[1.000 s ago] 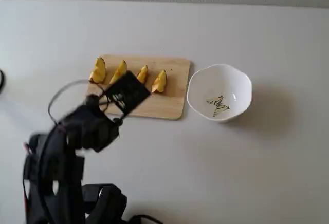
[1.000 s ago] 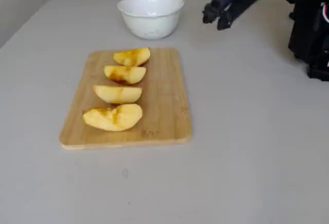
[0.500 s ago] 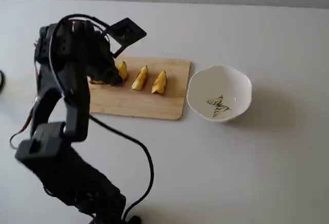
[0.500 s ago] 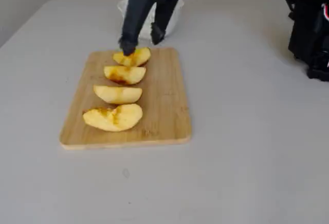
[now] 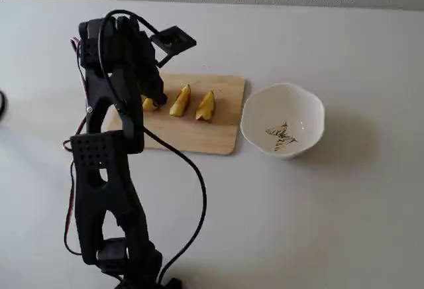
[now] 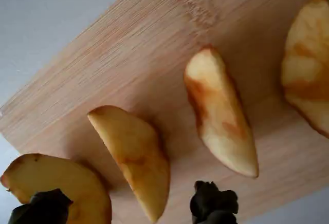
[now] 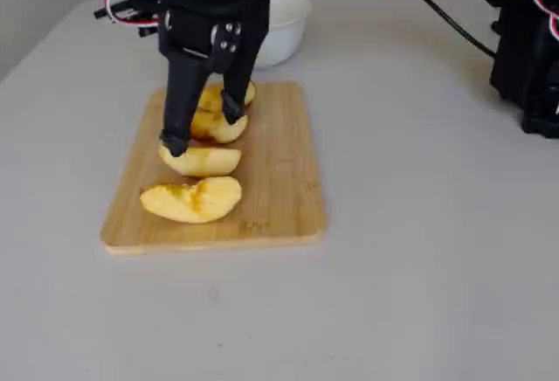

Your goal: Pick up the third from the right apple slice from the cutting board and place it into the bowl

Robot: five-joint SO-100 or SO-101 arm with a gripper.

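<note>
The cutting board (image 5: pixel 222 136) lies mid-table with four apple wedges in a row. The apple slice (image 5: pixel 149 104), third from the right in a fixed view, is half hidden by my arm. It shows whole in the wrist view (image 6: pixel 134 162) and in a fixed view (image 7: pixel 199 161). My gripper (image 5: pixel 154 101) is open and hangs low over this slice. In the wrist view the gripper (image 6: pixel 128 206) has one dark fingertip (image 6: pixel 213 203) on each side of the slice. Whether they touch it is unclear. The white bowl (image 5: pixel 260 113) stands empty right of the board, and also shows in a fixed view (image 7: pixel 295 16).
Two slimmer wedges (image 5: pixel 179 100) (image 5: pixel 205 105) lie between the slice and the bowl. A chunkier wedge (image 7: pixel 190 200) lies on the other side, partly under one finger in the wrist view (image 6: pixel 61 180). Black equipment (image 7: pixel 524 49) stands at the table's right edge.
</note>
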